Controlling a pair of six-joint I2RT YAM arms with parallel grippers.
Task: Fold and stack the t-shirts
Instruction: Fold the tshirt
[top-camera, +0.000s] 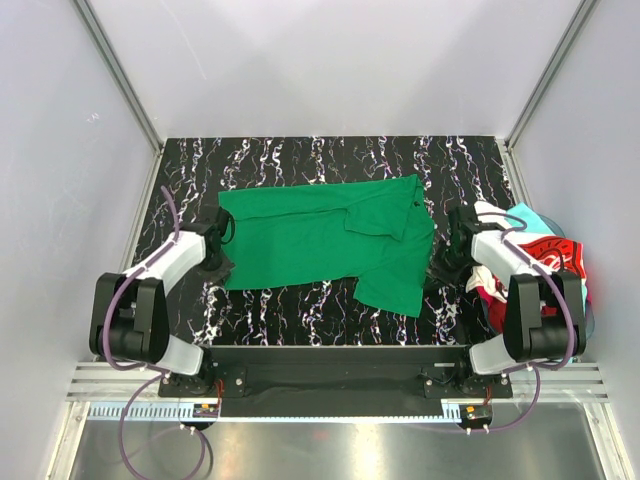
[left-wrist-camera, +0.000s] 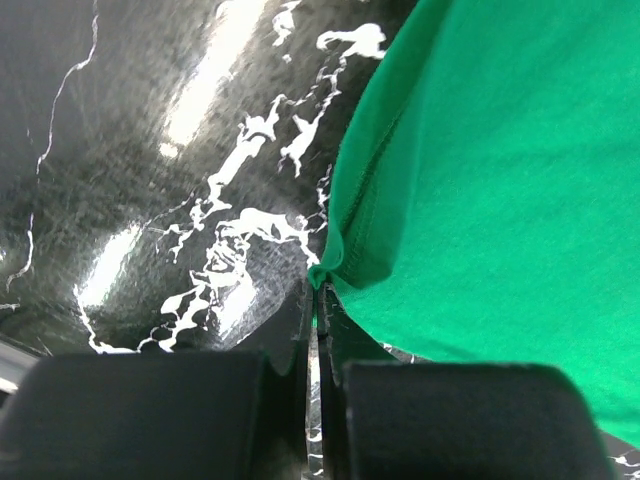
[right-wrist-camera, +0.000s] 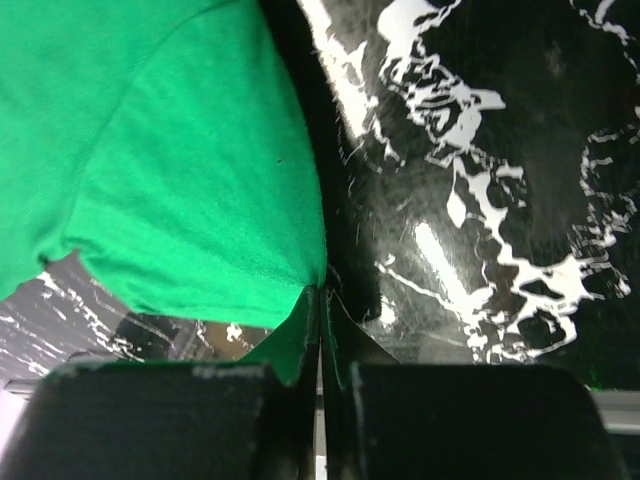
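In both grippers, green t-shirt edges.

We find the top view evenly and brightly lit from above, with the pale white enclosure walls nearly washed out. In both wrist views, glare streaks the glossy black white-veined tabletop. The left gripper looks soft and unfocused close up, while the plain bright green cloth t-shirt is sharper.
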